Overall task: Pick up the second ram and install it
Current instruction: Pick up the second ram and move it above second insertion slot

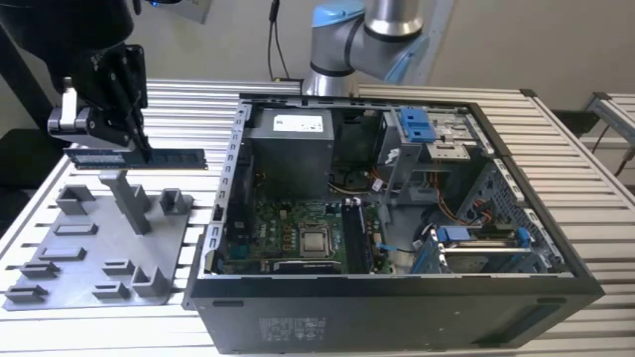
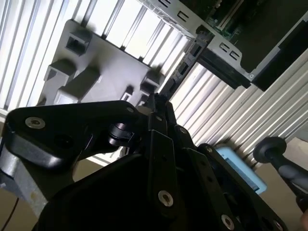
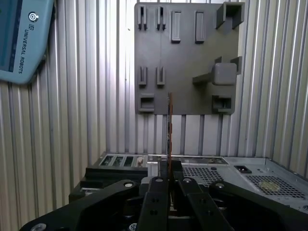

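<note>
The black, linked-metal claw (image 1: pixel 139 154) grips the second ram (image 1: pixel 174 159), a slim dark circuit-board stick with a pale bluish label. It holds the stick level and on its long edge above the grey plastic tray (image 1: pixel 85 260), at the exterior view's left. The claw's fingers are closed flat against the stick's two faces near the middle, and one end of the board juts free toward the open computer case (image 1: pixel 397 320). The ram hangs just over the tray's tallest upright post (image 1: pixel 129 201); whether board and post touch cannot be told.

In the first wrist view the ram (image 3: pixel 169 125) shows edge-on as a thin line running out from the claw (image 3: pixel 166 168), across the tray's (image 3: pixel 187 48) matte surface of blocky posts and slotted holders. In the second wrist view the stick (image 2: pixel 180 72) points toward the case's perforated steel rim (image 2: pixel 226 48).

The ribbed aluminium counter (image 1: pixel 189 100) carries both tray and case, and a strip of bare slats lies between them. Inside the black steel case the green motherboard (image 1: pixel 268 230) lies flat around a square silver chip (image 1: pixel 315 242), hemmed by a grey metal box (image 1: pixel 288 149) and a drive cage with blue plastic latches (image 1: pixel 421 125).
</note>
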`<action>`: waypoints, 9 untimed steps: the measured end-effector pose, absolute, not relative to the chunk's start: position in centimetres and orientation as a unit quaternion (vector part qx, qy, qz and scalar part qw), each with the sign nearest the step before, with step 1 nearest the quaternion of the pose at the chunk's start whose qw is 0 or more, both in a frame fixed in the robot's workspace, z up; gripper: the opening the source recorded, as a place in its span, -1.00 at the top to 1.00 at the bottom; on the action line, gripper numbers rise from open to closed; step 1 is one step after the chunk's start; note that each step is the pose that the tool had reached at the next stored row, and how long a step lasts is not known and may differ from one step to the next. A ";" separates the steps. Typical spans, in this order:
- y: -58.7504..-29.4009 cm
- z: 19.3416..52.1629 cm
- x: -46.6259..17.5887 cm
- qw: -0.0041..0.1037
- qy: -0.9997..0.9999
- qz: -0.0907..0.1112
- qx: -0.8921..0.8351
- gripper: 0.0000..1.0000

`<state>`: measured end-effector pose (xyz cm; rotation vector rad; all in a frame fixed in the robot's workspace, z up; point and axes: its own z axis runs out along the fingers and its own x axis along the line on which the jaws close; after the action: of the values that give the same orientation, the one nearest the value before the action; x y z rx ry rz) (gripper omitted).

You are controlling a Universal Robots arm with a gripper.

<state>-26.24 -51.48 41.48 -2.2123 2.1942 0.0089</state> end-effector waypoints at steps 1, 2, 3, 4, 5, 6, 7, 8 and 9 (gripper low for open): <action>-51.5 41.5 -26.0 0.013 0.704 0.003 -0.710 0.73; -51.5 41.5 -25.6 0.013 0.704 0.003 -0.710 0.73; -51.5 41.5 -25.3 0.013 0.704 0.003 -0.710 0.73; -51.5 41.5 -25.1 0.013 0.704 0.003 -0.710 0.73; -51.5 41.5 -24.8 0.013 0.704 0.003 -0.710 0.73; -51.5 41.5 -24.5 0.013 0.704 0.003 -0.710 0.73; -51.5 41.5 -24.2 0.013 0.704 0.003 -0.710 0.73; -51.5 41.5 -23.9 0.013 0.704 0.003 -0.710 0.73; -51.5 41.5 -23.6 0.013 0.704 0.003 -0.710 0.73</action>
<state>-23.59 -51.47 41.48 -2.2123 2.1942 0.0089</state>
